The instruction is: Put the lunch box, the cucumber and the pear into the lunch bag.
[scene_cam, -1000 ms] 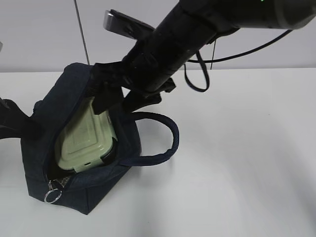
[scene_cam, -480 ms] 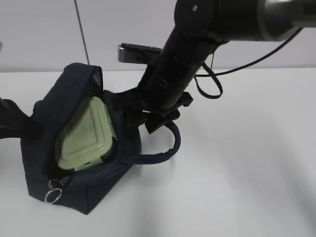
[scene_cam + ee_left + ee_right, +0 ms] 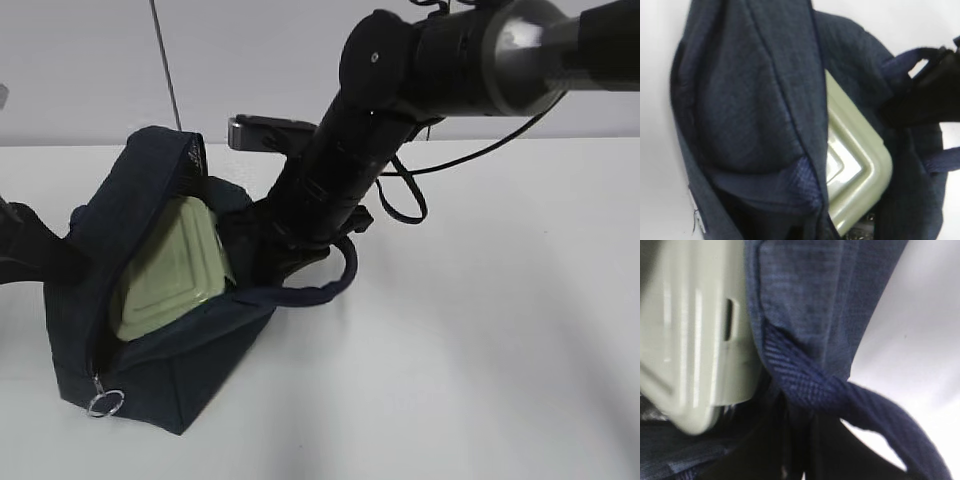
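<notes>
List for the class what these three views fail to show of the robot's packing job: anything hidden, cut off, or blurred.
- Cucumber and pear: in no view; whether inside cannot be told.
- Glass base of the pale sage-green lidded lunch box: hidden by the boxy dark navy fabric lunch bag, all views.
- Right gripper: exterior view, buried behind bag fabric and its own arm; state unreadable.
- Left gripper: cut off at the exterior view's left edge.
- Right wrist view: blurred, too close.

White table (image 3: 480, 350), pale wall (image 3: 80, 70) (dark seam)
</notes>
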`<act>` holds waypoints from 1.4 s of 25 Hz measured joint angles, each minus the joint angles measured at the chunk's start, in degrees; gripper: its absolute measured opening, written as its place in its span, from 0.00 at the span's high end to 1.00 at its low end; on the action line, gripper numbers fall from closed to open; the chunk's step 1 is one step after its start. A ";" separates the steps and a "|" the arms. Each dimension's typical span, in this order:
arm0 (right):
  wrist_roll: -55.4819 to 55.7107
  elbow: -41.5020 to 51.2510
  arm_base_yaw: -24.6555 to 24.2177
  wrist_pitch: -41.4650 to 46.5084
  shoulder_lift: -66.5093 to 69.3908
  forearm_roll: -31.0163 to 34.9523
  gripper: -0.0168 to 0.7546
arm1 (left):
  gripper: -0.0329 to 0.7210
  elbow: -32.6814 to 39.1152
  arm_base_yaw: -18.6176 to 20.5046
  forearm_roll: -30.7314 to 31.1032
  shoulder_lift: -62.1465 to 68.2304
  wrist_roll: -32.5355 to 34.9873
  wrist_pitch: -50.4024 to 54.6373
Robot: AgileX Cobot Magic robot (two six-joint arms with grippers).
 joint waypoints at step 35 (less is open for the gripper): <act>-29.64 22.95 -14.04 -5.39 -22.15 26.64 0.33 | 0.49 -15.05 -12.90 1.35 11.80 -5.57 -2.14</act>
